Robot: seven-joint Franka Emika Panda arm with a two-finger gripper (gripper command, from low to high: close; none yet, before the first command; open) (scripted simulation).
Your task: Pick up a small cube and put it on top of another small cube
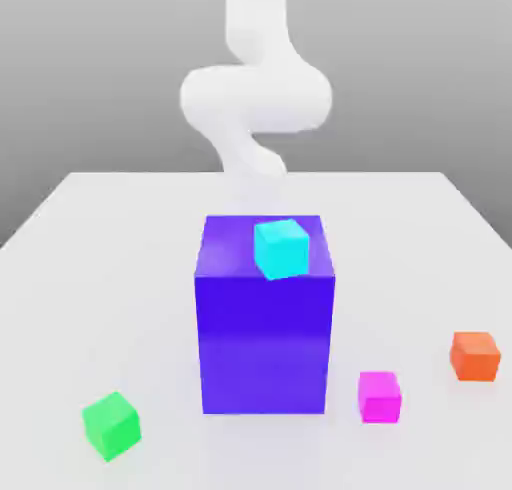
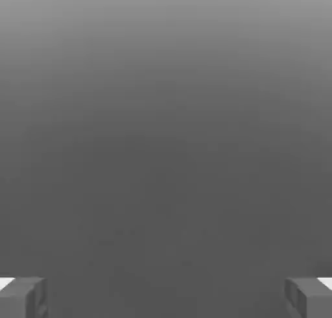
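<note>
The small magenta cube (image 1: 380, 396) rests on the white table (image 1: 100, 278), near the front, just to the exterior view's right of a big blue-purple block (image 1: 265, 338). The small green cube (image 1: 111, 425) sits at the front on the exterior view's left, well apart from the magenta one. My white arm (image 1: 255, 98) rises behind the big block at the table's far side, far from both cubes. In the hand view my gripper (image 2: 166, 298) is open. Its two fingertips (image 2: 26, 297) stand wide apart, with nothing between them and plain grey beyond.
A small cyan cube (image 1: 281, 248) lies on top of the big block, slightly turned. A small orange cube (image 1: 475, 356) sits on the table at the exterior view's right, behind the magenta one. The tall block stands between my arm and the front cubes.
</note>
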